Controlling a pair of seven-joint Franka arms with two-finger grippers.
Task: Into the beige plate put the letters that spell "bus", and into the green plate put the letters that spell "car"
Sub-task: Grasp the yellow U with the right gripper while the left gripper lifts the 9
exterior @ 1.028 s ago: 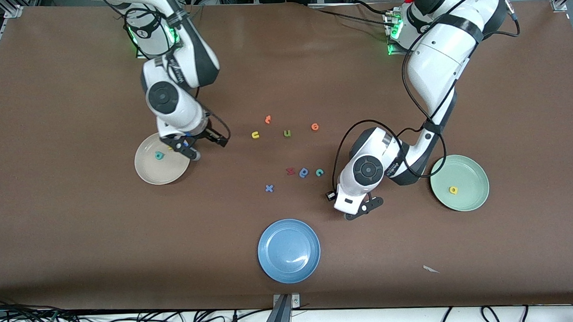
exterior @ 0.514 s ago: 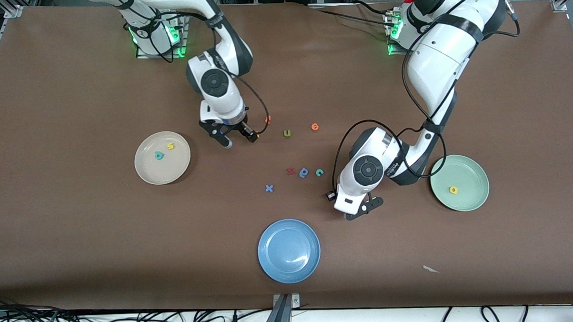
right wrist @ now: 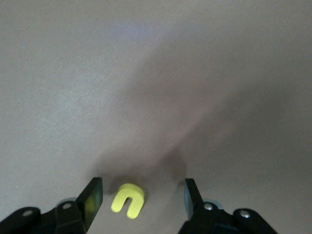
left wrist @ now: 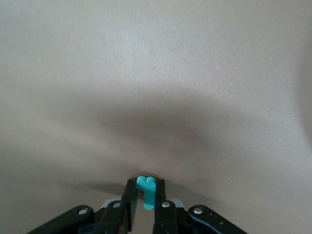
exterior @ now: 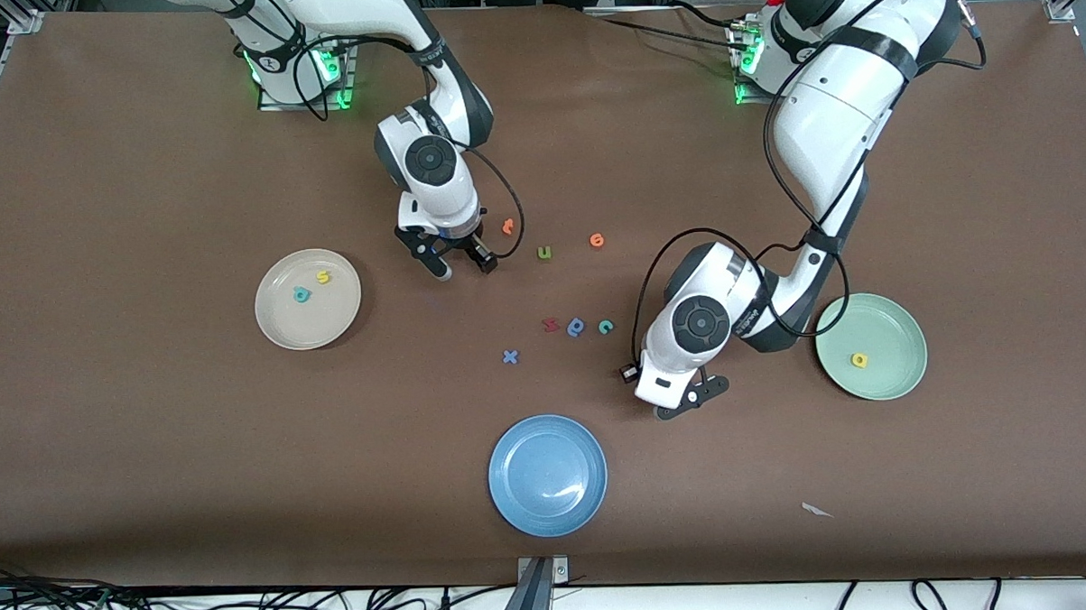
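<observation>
The beige plate (exterior: 284,325) holds a teal "b" (exterior: 301,294) and a yellow "s" (exterior: 323,277). My right gripper (exterior: 462,267) (right wrist: 142,195) is down at the table, open, its fingers (right wrist: 92,196) on either side of the yellow "u" (right wrist: 128,199) without touching it. My left gripper (exterior: 691,399) (left wrist: 146,187) is shut on the teal "r" (left wrist: 147,192), over bare table between the teal "c" (exterior: 605,326) and the green plate (exterior: 896,324). On that plate lies the yellow "a" (exterior: 858,360).
An olive "u" (exterior: 544,253) and two orange letters (exterior: 508,225) (exterior: 597,240) lie beside the right gripper. A red letter (exterior: 550,324), a blue round letter (exterior: 576,326) and a blue "x" (exterior: 510,357) lie mid-table. A blue plate (exterior: 547,475) sits nearest the camera.
My right arm left the yellow "s" in the beige plate and swung over to the yellow "u", fingers narrowing slightly. The left gripper stayed where it was.
</observation>
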